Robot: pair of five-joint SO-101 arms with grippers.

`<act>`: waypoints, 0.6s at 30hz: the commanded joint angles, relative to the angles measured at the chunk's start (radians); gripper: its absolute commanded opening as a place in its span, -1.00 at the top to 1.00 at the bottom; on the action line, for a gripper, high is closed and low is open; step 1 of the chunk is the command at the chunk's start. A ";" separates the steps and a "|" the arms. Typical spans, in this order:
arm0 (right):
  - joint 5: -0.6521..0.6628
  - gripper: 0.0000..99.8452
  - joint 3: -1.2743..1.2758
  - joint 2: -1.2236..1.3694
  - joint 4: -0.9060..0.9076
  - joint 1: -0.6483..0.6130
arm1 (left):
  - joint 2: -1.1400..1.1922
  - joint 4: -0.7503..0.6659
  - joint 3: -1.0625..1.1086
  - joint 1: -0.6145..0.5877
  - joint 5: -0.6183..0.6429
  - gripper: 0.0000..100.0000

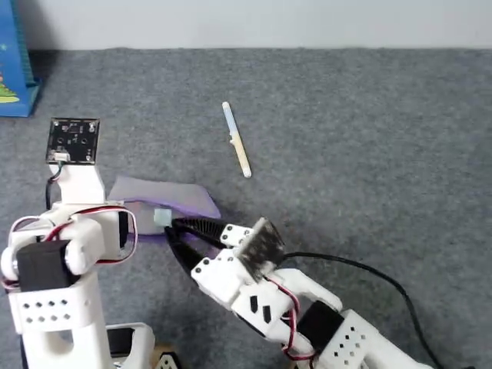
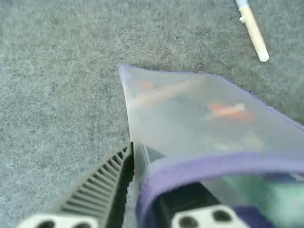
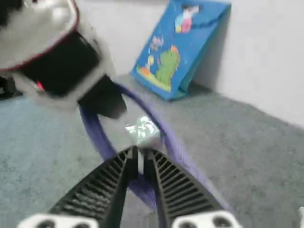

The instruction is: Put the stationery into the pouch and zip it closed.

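Pouch (image 1: pixel 165 198) of translucent plastic with a purple zip edge is held up above the grey table (image 1: pixel 369 154), between the two arms, its mouth open. Through its wall (image 2: pixel 199 118) the left wrist view shows an orange-red piece and a pale stick-like piece lying inside, and something green-teal near the mouth; what these are cannot be told. The left gripper (image 2: pixel 140 154) is clamped on the pouch's near corner beside the purple edge, one finger outside the wall and the other seen through it.

At the open mouth sits a small pale block (image 1: pixel 161 217), touching the purple rim (image 3: pixel 92 128). The right gripper (image 3: pixel 138 154) comes in from the arm at the near right and points at that rim. Its fingertips are pinched almost together just behind the block (image 3: pixel 142 130), with a pale sliver between them, so it may be gripping something thin. In the high view the right gripper (image 1: pixel 171 228) lies at the pouch's near edge, close to the left arm (image 1: pixel 61 254).

One pen (image 1: pixel 237 140), pale with a light blue end, lies outside the pouch on the table, farther back and well apart from both grippers; the left wrist view shows it (image 2: pixel 251 31) beyond the pouch's far edge.

A blue folder (image 3: pixel 183 47) with a green cartoon figure leans against the wall at the table's far left corner.
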 commanded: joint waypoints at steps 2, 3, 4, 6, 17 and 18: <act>0.140 0.98 -0.038 0.021 -0.225 0.010 | 0.000 -0.002 -0.005 -0.005 0.006 0.98; 0.161 0.98 -0.035 0.025 -0.255 0.019 | 0.000 -0.002 -0.005 -0.005 0.006 0.98; 0.172 0.98 -0.035 0.035 -0.263 0.028 | 0.000 -0.002 -0.005 -0.005 0.006 0.98; 0.178 0.98 -0.035 0.053 -0.263 0.045 | 0.000 -0.002 -0.005 -0.005 0.006 0.98; 0.035 0.64 -0.147 -0.104 0.038 0.165 | 0.000 -0.002 -0.012 -0.005 0.006 0.98; -0.021 0.64 -0.172 -0.114 0.093 0.213 | 0.000 -0.002 -0.013 -0.005 0.006 0.98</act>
